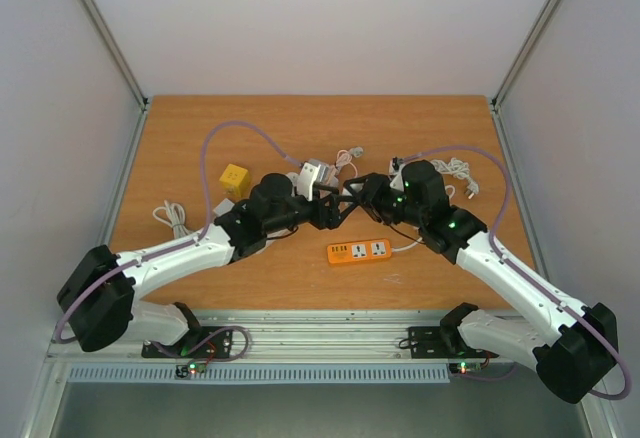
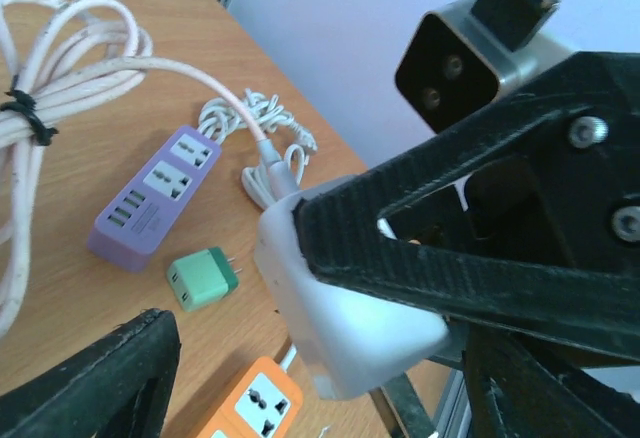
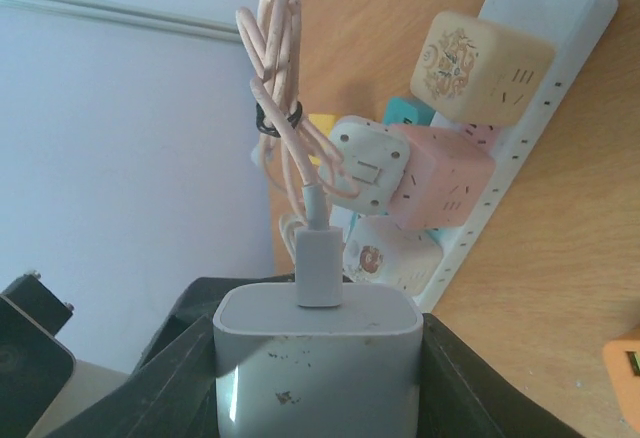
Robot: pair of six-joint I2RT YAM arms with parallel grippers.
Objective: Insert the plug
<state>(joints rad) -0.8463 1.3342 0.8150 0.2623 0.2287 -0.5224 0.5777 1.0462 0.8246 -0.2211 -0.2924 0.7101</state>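
Charger (image 3: 316, 343) in right end effector (image 3: 316, 373), cable (image 3: 280, 68) foremost

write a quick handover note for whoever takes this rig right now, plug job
Left tool: open, jaws wide beside the white charger, not gripping it.
Right tool: shut on the white charger, holding it above the table, with its pinkish cable attached.
Orange power strip: flat on the table, just nearer the bases than the tools, with both sockets free.
Done: charger is up and in hand.
Left: line it up with a socket, probably on the orange strip, then push it in.
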